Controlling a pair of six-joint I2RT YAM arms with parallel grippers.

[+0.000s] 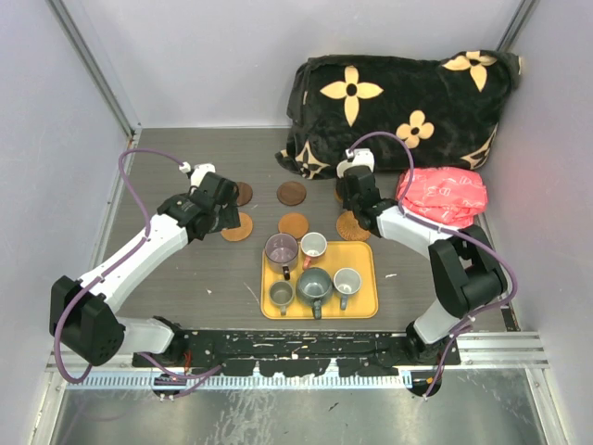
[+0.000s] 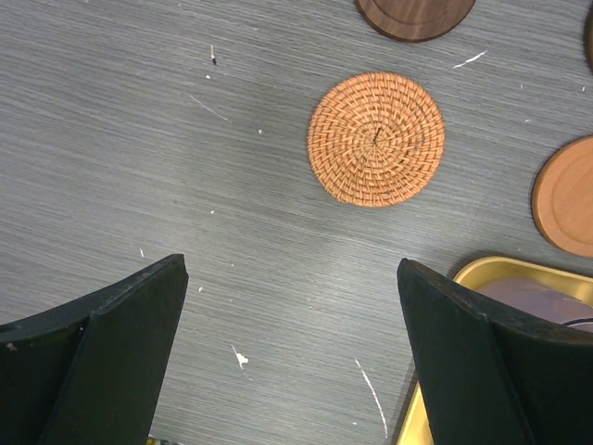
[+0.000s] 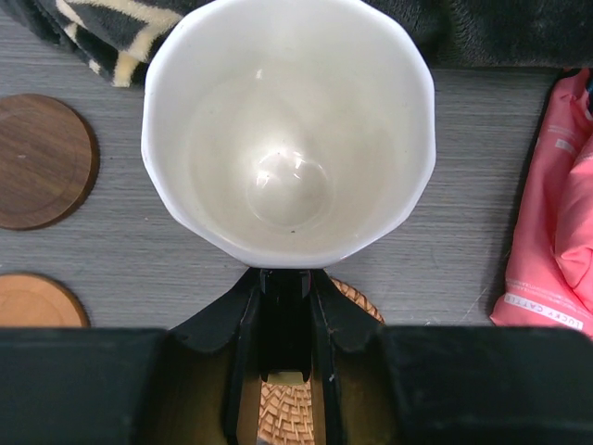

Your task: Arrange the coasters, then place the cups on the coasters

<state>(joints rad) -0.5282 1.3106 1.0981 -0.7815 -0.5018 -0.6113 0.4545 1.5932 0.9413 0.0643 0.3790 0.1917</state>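
left arm point(image 1: 139, 248): extended forward and inward | left gripper point(image 2: 292, 362): pointed downward, jaws spread wide | right arm point(image 1: 422, 232): folded at elbow, reached inward | right gripper point(image 3: 284, 292): jaws closed on mug point(image 3: 287, 139) handle

Of the pale cup point(image 3: 287, 130) the right wrist camera gives me only the inside. Its outer wall is hidden, and its handle is buried between the clamped fingers of the right gripper point(image 3: 283, 301). The wicker coaster point(image 3: 357, 295) below shows as slivers (whether cup and coaster touch, I cannot tell). The pink packet point(image 3: 556, 232) runs off the right edge. From the top, that cup is lost under the right arm point(image 1: 398, 222). On the left wrist camera the yellow tray point(image 2: 491, 271) is only a corner, and the purple cup point(image 2: 542, 298) in it is a blur. The dark brown coaster point(image 2: 415, 14) is cut by the top edge, the orange-brown coaster point(image 2: 567, 195) by the right.
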